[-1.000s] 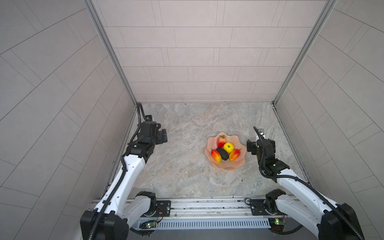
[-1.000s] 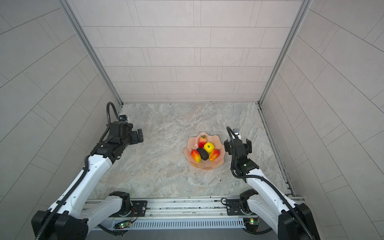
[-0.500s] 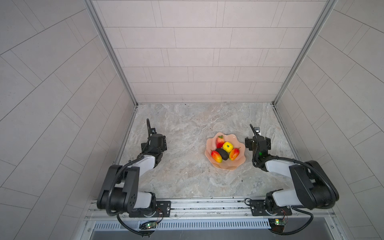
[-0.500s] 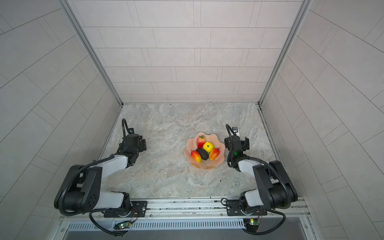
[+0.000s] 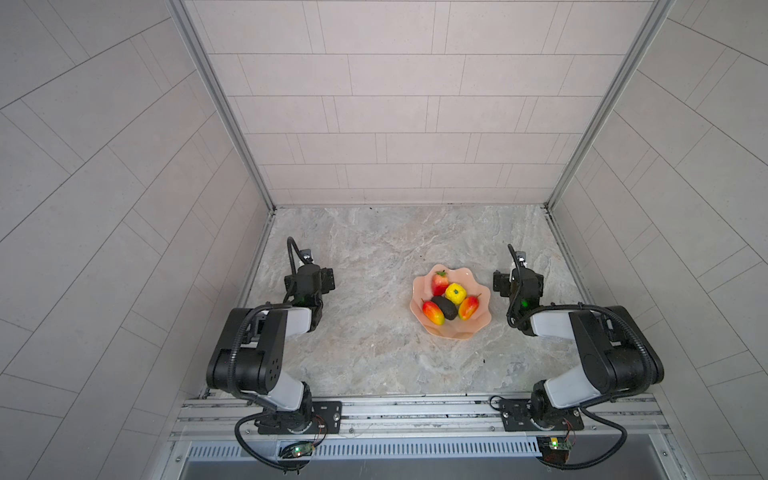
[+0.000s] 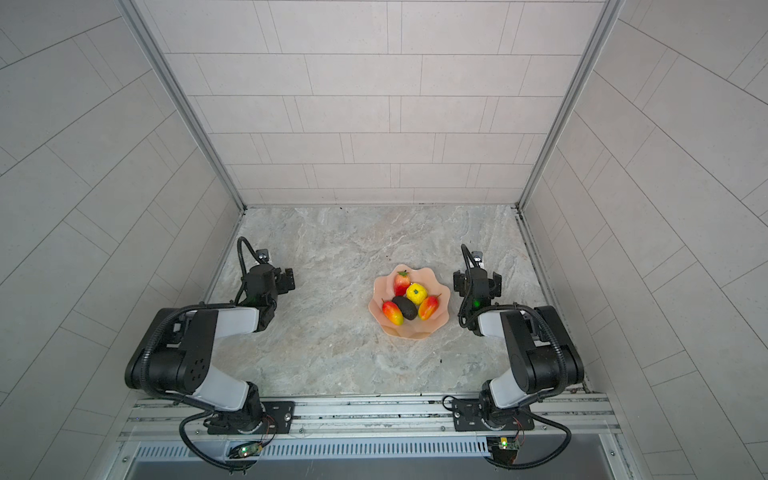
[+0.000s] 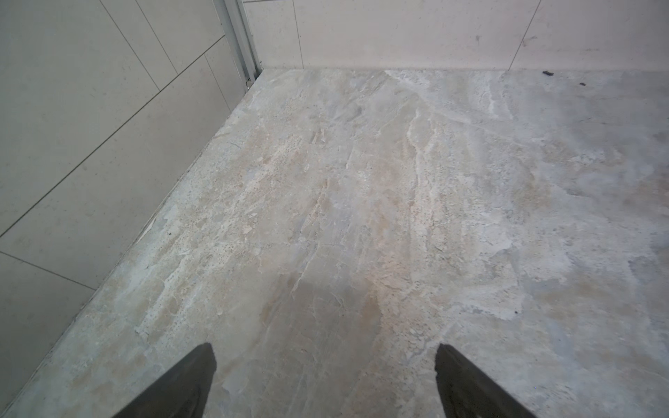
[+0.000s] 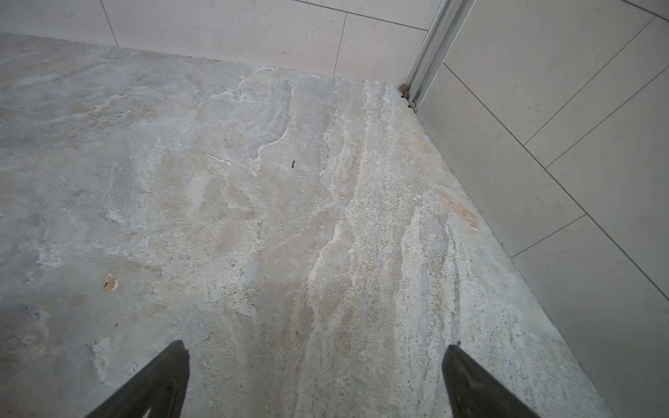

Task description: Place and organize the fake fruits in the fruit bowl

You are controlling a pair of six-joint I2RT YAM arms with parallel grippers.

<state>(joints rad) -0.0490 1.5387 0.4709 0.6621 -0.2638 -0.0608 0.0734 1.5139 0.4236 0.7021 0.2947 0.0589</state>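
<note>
Inside the fruit bowl [image 5: 457, 330], 5 fake fruits [image 5: 454, 293] lie apart from the fingers [image 8: 155, 383].

no readable text, labels or numbers

Both end effectors [image 7: 324, 345] [image 8: 315, 344], jaws wide apart.

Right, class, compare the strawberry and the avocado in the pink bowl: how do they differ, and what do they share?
Colour: the strawberry is red with green leaves, while the avocado is plain black.
Shape: the avocado is a longer oval than the strawberry.
Place: the strawberry lies by the far rim of the fruit bowl, while the avocado lies in its middle.
Shared: both rest loose inside the fruit bowl.
</note>
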